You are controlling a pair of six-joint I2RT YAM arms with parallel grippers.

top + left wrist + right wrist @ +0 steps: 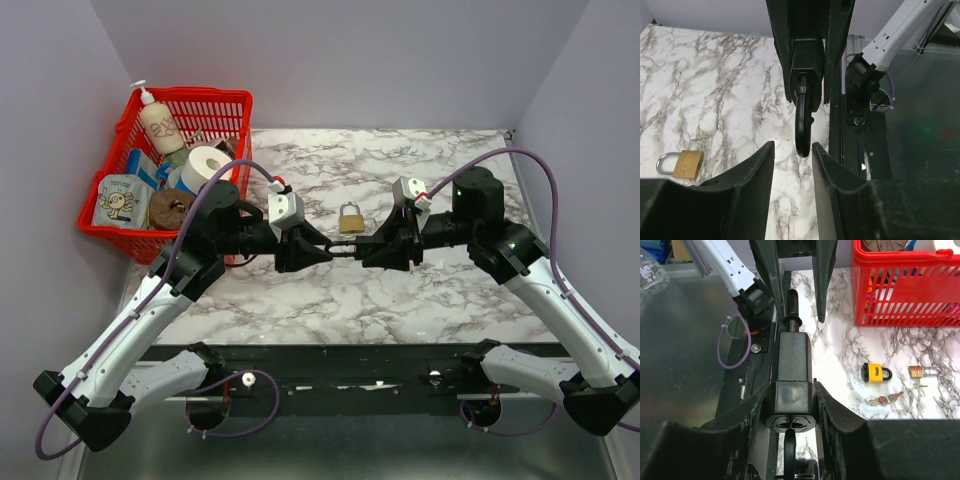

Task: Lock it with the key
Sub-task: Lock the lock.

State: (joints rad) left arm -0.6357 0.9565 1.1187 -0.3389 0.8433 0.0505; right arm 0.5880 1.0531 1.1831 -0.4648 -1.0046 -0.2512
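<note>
A black padlock is held level above the table, with my right gripper shut on its body. A key sticks in the keyhole at the end facing the right wrist camera. The lock's black shackle points toward my left gripper. That gripper's jaws stand a little apart on either side of the shackle's tip, with a gap still showing on the left side. In the top view the two grippers, left and right, meet nose to nose over the table's middle.
A brass padlock lies on the marble just behind the grippers. A yellow padlock and a small bunch of keys lie near it. A red basket of household items stands at the back left.
</note>
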